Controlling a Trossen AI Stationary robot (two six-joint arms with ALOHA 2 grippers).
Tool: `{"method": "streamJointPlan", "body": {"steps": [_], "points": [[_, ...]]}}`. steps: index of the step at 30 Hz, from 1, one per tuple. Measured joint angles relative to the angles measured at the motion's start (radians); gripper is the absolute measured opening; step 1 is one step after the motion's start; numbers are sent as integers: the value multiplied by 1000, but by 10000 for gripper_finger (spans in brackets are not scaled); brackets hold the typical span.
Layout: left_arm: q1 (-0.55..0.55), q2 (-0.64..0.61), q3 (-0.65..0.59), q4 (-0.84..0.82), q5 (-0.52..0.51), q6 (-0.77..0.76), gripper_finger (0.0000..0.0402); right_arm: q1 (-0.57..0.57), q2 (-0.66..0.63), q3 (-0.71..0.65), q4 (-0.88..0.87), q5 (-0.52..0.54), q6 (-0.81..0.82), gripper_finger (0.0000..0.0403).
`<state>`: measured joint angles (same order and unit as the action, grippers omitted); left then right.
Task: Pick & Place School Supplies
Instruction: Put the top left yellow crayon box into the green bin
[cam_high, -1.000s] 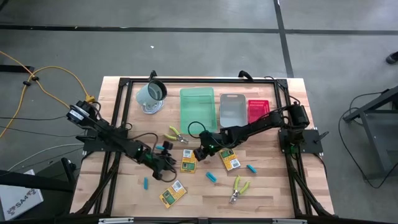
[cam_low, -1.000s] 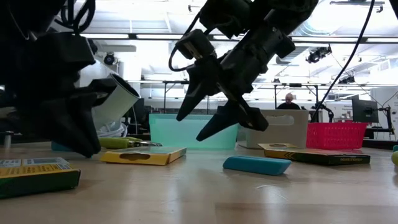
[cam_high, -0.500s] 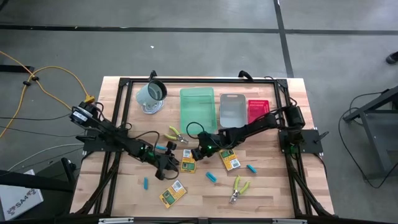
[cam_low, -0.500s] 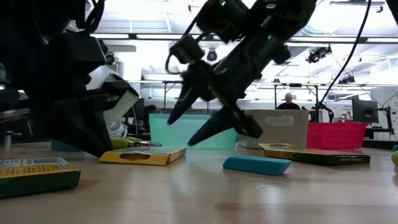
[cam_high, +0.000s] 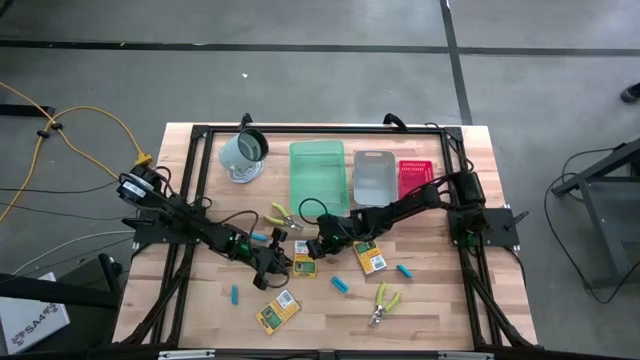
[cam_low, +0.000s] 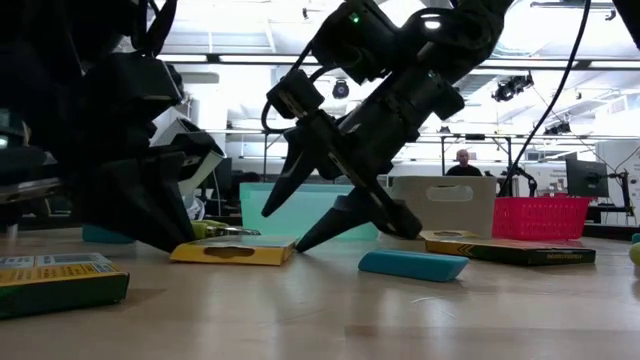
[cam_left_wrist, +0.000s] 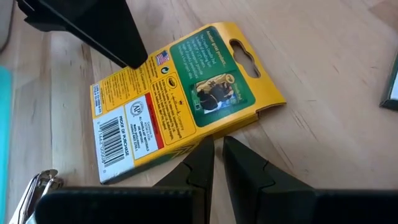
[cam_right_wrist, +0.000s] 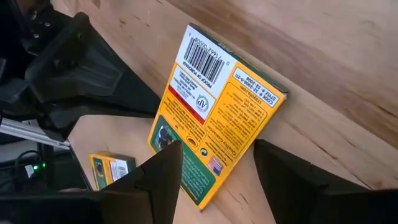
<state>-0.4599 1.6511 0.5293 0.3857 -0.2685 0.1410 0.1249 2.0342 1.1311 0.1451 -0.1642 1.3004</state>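
Right gripper (cam_low: 325, 205) has descended over the last second, jaws spread, now straddling the yellow box (cam_high: 303, 259) flat at table centre. Left gripper (cam_left_wrist: 216, 163), fingers nearly together and empty, braces its edge. Grasp looks imminent.

You're looking at two matte black jointed arms — black cables are looping off them, a small green light is glowing on each. The left gripper (cam_left_wrist: 214, 163) and right gripper (cam_right_wrist: 214, 168) are showing dark wedge-shaped fingers.
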Motion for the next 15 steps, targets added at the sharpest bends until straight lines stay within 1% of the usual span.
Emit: {"method": "streamJointPlan", "body": {"steps": [5,15], "points": [[-1,-10,-3,13,-13,24,36,0,1,-1,14,3,-6,193],[-2,-10,-3,30,-44,26,36,0,2,-1,35,11,-21,193]]}}
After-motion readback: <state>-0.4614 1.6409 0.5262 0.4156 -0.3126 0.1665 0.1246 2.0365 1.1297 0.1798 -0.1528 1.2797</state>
